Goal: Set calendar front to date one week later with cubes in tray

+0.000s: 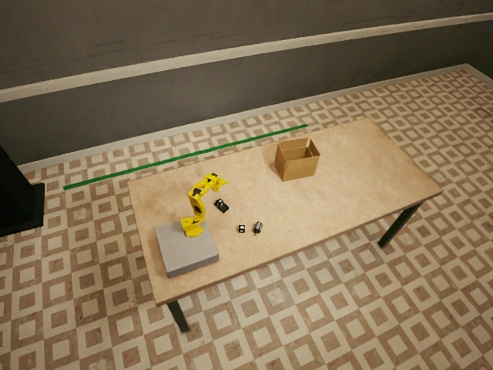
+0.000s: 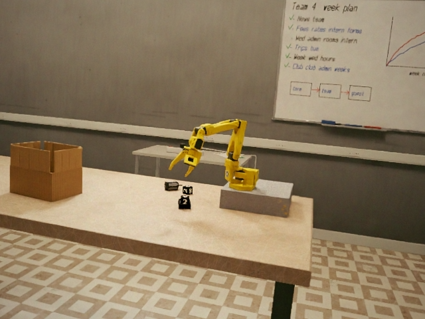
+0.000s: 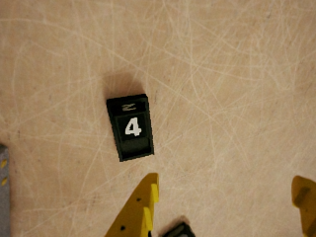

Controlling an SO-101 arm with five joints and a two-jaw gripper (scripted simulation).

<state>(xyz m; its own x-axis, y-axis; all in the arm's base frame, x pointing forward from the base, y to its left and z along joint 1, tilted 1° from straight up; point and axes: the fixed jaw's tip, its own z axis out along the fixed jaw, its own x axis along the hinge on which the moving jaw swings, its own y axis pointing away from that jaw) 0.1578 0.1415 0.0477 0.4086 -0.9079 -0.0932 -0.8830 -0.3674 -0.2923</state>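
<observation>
Hovering above the table [image 1: 338,191] [image 2: 113,206] [image 3: 237,99], my jaws [image 1: 225,183] [image 2: 178,172] are spread apart, nothing between them. Black tray [image 1: 225,209] [image 2: 184,207] [image 3: 136,147] lies on the table near the arm [image 1: 196,205] [image 2: 236,137], one cube [image 1: 219,202] [image 2: 184,201] [image 3: 132,126] in one end, bare space at the other. That cube has a white 4 on top, a 2 on a side face. Second cube [image 1: 241,228] [image 2: 187,189] is outside the tray, on the table, so only one of two is in; exterior view gives an 8 on one face, other marks too small to read. Just beside it: a dark object with light grey panels [image 1: 257,227] [image 2: 171,185]. Open cardboard box [image 1: 300,169] [image 2: 51,185] well apart from these. Arm stands on a grey block [image 1: 186,250] [image 2: 255,204]. Wrist view has a dark corner cut off at the bottom edge, can't tell which thing. Front date not readable in full
</observation>
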